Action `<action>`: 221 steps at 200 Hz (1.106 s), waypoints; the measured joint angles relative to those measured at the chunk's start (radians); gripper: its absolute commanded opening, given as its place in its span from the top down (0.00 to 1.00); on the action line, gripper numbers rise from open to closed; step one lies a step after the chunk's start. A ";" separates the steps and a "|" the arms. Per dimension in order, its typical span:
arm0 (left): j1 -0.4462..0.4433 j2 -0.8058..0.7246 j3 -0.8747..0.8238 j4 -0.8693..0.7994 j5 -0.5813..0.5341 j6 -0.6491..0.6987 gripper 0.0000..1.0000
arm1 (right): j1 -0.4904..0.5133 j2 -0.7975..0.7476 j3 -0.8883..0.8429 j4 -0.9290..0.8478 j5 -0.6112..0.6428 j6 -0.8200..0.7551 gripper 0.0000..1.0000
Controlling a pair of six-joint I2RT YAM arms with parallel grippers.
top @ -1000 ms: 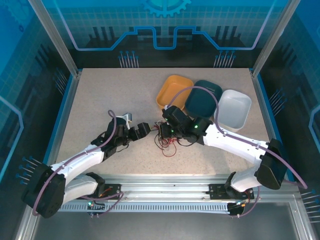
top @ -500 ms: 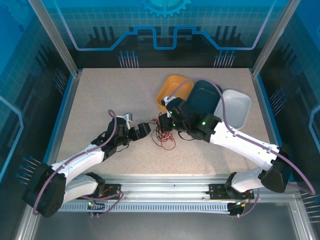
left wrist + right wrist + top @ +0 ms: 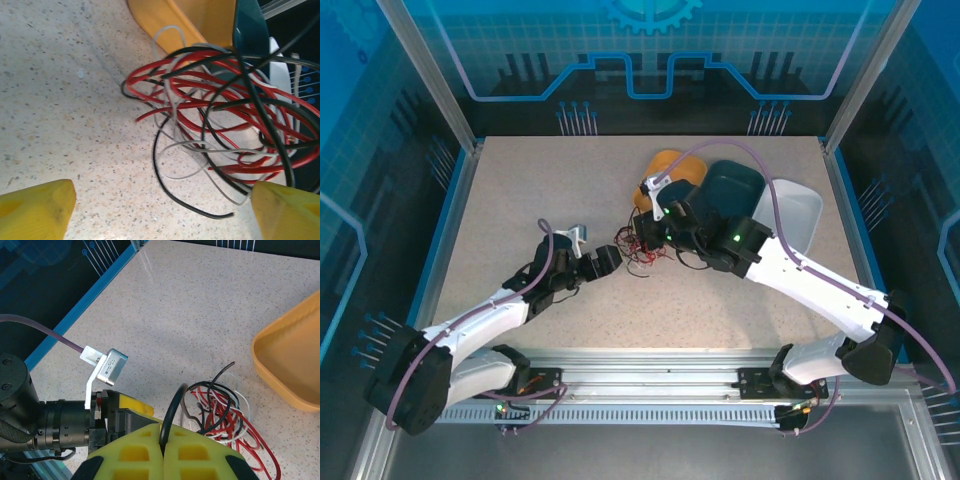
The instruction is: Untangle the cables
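Note:
The cables [image 3: 638,250] form a loose tangle of red, black and white wires hanging above the table between my two grippers. In the left wrist view the tangle [image 3: 215,115] lies just ahead of my left gripper [image 3: 160,215]. Its yellow fingertips [image 3: 35,207] stand wide open, with only a loose black wire end between them. My right gripper [image 3: 162,445] is shut on a black cable that loops up from the tangle [image 3: 225,410]. From above, the left gripper [image 3: 608,260] sits left of the tangle and the right gripper [image 3: 658,238] is over its right side.
An orange bowl [image 3: 665,170], a dark teal bowl [image 3: 730,195] and a white bowl [image 3: 800,215] stand in a row behind and right of the tangle. The orange bowl's rim [image 3: 295,365] is close to the wires. Blue walls enclose the table.
My right gripper has moved up, lifting the tangle with it by the black cable. The left arm has stayed nearly still.

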State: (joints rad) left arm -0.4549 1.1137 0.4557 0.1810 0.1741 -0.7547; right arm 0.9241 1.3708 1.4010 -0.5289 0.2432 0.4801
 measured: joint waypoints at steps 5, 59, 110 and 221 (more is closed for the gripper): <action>0.000 0.000 0.000 0.008 0.007 0.002 0.12 | -0.001 0.001 0.000 -0.001 -0.001 0.000 1.00; -0.008 0.002 0.000 0.073 0.044 0.002 0.11 | -0.004 0.015 0.003 -0.001 -0.024 -0.005 1.00; -0.008 0.071 0.000 0.116 0.031 -0.008 0.13 | -0.005 0.015 0.021 0.010 -0.058 -0.011 1.00; -0.008 0.245 0.030 0.169 -0.043 -0.039 0.32 | -0.005 -0.006 0.089 -0.006 -0.068 -0.039 1.00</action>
State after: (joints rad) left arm -0.4633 1.3590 0.4858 0.3500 0.1310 -0.7940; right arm 0.9195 1.3651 1.4902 -0.5346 0.1749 0.4408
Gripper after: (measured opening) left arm 0.702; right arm 0.040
